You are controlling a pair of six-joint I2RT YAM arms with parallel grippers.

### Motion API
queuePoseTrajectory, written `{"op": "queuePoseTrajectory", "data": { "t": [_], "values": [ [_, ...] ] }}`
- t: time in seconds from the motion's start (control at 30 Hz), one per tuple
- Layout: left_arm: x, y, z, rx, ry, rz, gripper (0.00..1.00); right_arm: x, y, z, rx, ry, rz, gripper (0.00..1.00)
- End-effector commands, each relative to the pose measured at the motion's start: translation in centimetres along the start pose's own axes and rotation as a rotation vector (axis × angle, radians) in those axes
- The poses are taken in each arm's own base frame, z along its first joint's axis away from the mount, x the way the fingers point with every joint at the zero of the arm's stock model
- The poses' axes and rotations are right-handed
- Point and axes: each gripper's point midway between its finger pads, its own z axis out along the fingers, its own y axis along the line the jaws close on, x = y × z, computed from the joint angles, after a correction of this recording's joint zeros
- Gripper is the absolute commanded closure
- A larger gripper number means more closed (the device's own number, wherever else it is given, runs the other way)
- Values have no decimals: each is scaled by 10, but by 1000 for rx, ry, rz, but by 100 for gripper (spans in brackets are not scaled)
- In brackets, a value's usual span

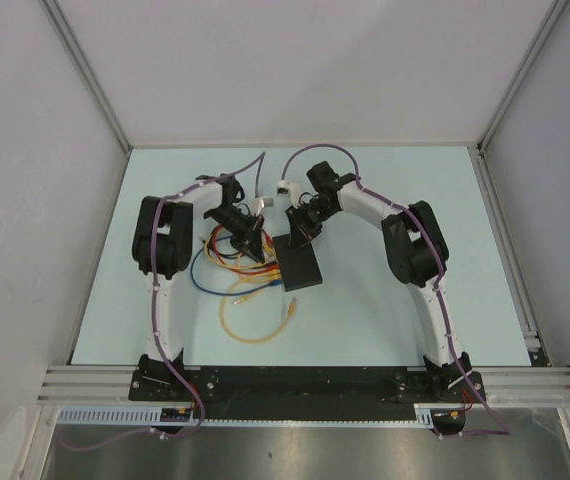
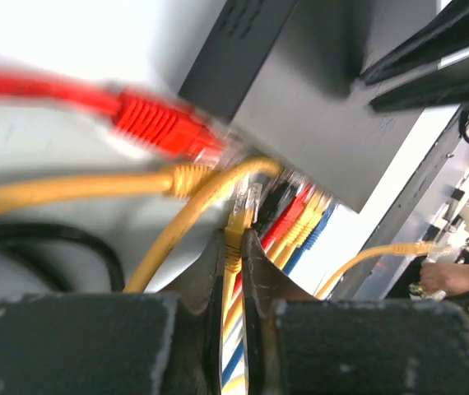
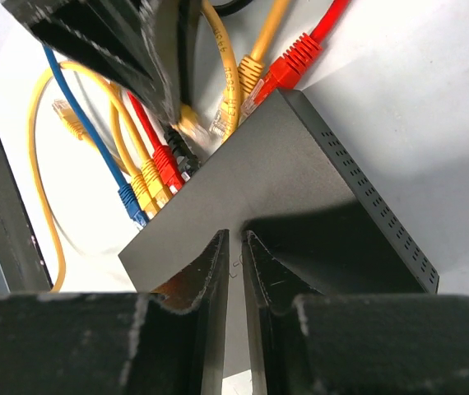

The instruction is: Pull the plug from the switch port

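The black switch [image 1: 300, 262] lies mid-table, also in the left wrist view [image 2: 317, 123] and the right wrist view [image 3: 284, 181]. My left gripper [image 1: 255, 243] is shut on a yellow plug [image 2: 236, 226] at the socket edge; its clear tip shows just outside the sockets. Black, red, yellow and blue plugs [image 3: 156, 177] sit in the neighbouring sockets. My right gripper [image 3: 234, 239] is shut and empty, its fingertips resting on the switch's top.
A loose red plug [image 2: 160, 123] and an orange-yellow plug [image 2: 189, 177] lie by the switch's corner. Coloured cables [image 1: 227, 262] tangle left of the switch, and a yellow cable loop [image 1: 250, 325] lies in front. Enclosure walls stand on three sides.
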Motion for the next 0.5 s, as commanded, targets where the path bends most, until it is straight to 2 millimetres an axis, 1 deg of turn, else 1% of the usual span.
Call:
{"op": "queuePoseTrajectory", "data": {
  "t": [0.0,0.17,0.23,0.3,0.33,0.4,0.43,0.47],
  "values": [
    [28,28,-10,-141,97,24,100,32,-28,16,92,90,17,82],
    [21,22,-13,-133,71,28,100,31,-28,16,93,90,14,81],
    [15,17,-19,-130,51,49,100,32,-29,16,95,92,14,81],
    [7,7,-32,-131,19,94,100,32,-29,16,96,90,12,81],
    [6,-1,-36,-117,15,107,100,32,-29,16,96,90,14,81],
    [-4,-15,-52,-102,-16,199,100,30,-28,15,97,84,11,81],
    [-3,-23,-61,-99,-12,212,100,29,-29,15,99,82,10,81],
    [-3,-26,-68,-106,-11,227,100,29,-29,14,101,81,10,81]
  ]
}}
